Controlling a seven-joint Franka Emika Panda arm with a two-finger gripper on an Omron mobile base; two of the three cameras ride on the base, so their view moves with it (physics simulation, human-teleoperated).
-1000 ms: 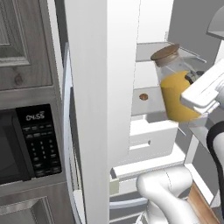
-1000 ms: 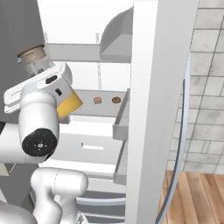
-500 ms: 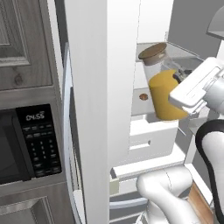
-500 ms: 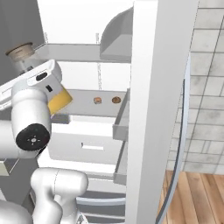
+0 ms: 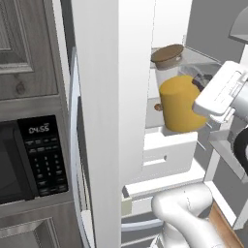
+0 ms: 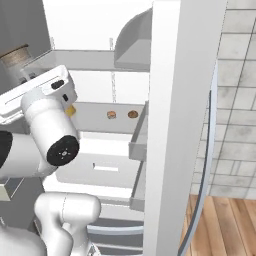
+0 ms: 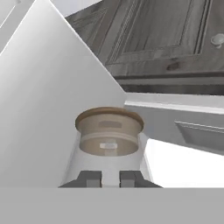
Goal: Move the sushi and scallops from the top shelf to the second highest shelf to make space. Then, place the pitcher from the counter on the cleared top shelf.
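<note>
The pitcher [image 5: 177, 99] hangs tilted in front of the open fridge, with an amber body and a brown lid [image 7: 109, 124]. My gripper [image 7: 109, 179] is shut on its clear handle; my hand [image 5: 220, 92] comes in from the right. In the right base view the pitcher [image 6: 16, 59] shows at the left edge, level with the top shelf [image 6: 90, 60]. The sushi [image 6: 112, 115] and the scallops [image 6: 132, 114] lie side by side on the second highest shelf [image 6: 92, 122]. A small brown morsel [image 5: 158, 107] peeks out left of the pitcher.
The open fridge door [image 5: 114, 97] stands close on the left of the pitcher, and the other door [image 6: 177, 125] fills the right. White drawers [image 5: 167, 150] sit below the shelves. A microwave [image 5: 29, 160] and dark cabinets [image 7: 175, 39] are to the left.
The arm has carried the pitcher leftward and slightly up, closer to the fridge's left side. In the right base view it has slid almost out of the left edge.
</note>
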